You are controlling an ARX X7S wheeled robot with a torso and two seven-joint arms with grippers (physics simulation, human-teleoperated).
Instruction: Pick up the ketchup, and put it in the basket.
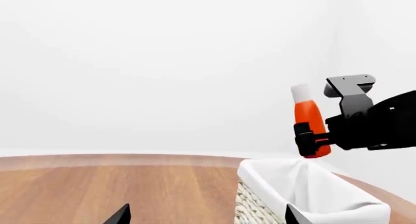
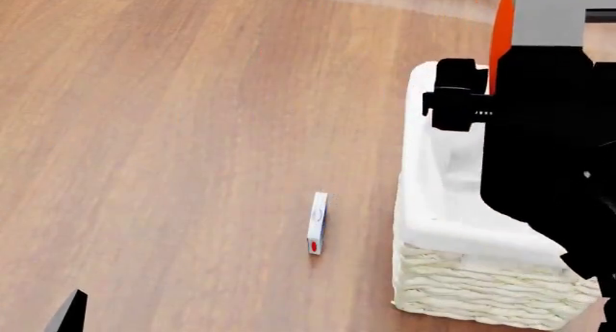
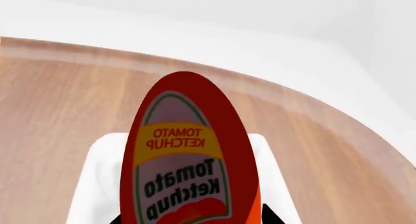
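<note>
the right hand point(image 1: 313, 140) is clamping the ketchup point(image 1: 308, 118) upright, cap up, at the right of the frame directly above the basket point(image 1: 305, 192), seemingly lining up a clean drop inside.

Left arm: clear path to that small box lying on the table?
Probably yes. The small box lies alone on bare table, beside the basket; left gripper holds nothing visible.

Below me a wooden surface point(image 2: 173, 130) fills most of the head view. Near the lower middle of that frame lies a small white box point(image 2: 317, 233), flat on the wood, with blue marking and a red dot at its near end.
</note>
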